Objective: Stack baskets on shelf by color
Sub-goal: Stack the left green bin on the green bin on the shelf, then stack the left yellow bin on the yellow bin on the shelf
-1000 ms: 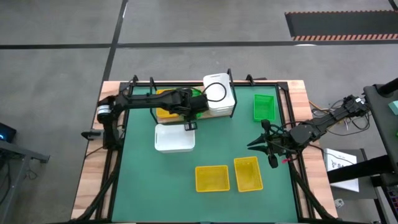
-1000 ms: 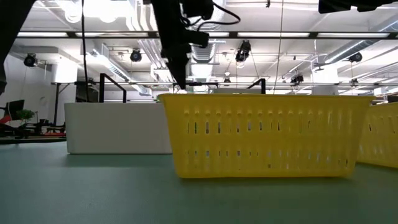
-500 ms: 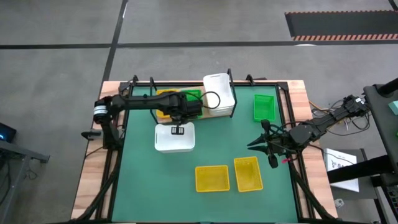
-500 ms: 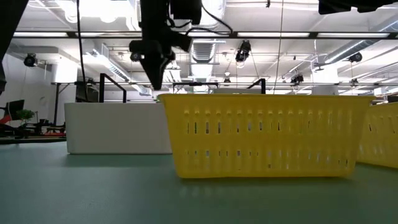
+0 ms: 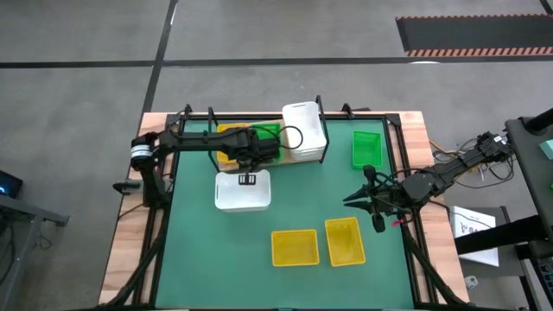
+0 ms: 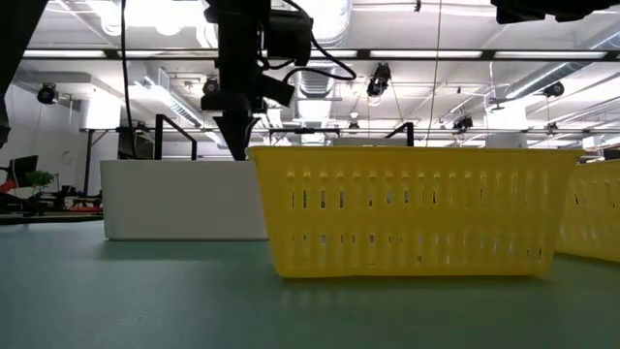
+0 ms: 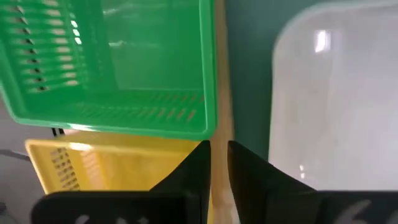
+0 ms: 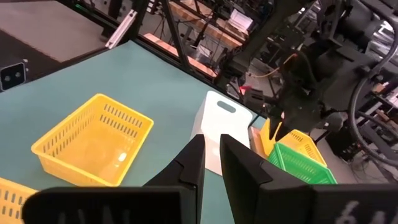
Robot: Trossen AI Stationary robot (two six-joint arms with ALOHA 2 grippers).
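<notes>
The shelf (image 7: 221, 74) stands at the table's far edge. It carries a yellow basket (image 5: 226, 136), a green basket (image 5: 266, 131) and white baskets (image 5: 304, 130). Another white basket (image 5: 242, 192) rests on the green mat just in front of it. My left gripper (image 5: 246, 180) hangs shut above the shelf's front edge, touching nothing. A green basket (image 5: 366, 149) and two yellow baskets (image 5: 294, 247) (image 5: 345, 241) also sit on the mat. My right gripper (image 5: 352, 200) waits shut near the table's right edge.
Black wire frame posts (image 5: 210, 114) rise around the shelf at the far edge. In the low view, one yellow basket (image 6: 412, 208) stands close in front, with the white one (image 6: 184, 199) behind it. Bare mat (image 5: 302, 194) lies between the white basket and my right gripper.
My left gripper has drawn back from the shelf's green basket, moved toward the table's left and turned. It now hangs over the shelf's front edge. The baskets have kept still.
</notes>
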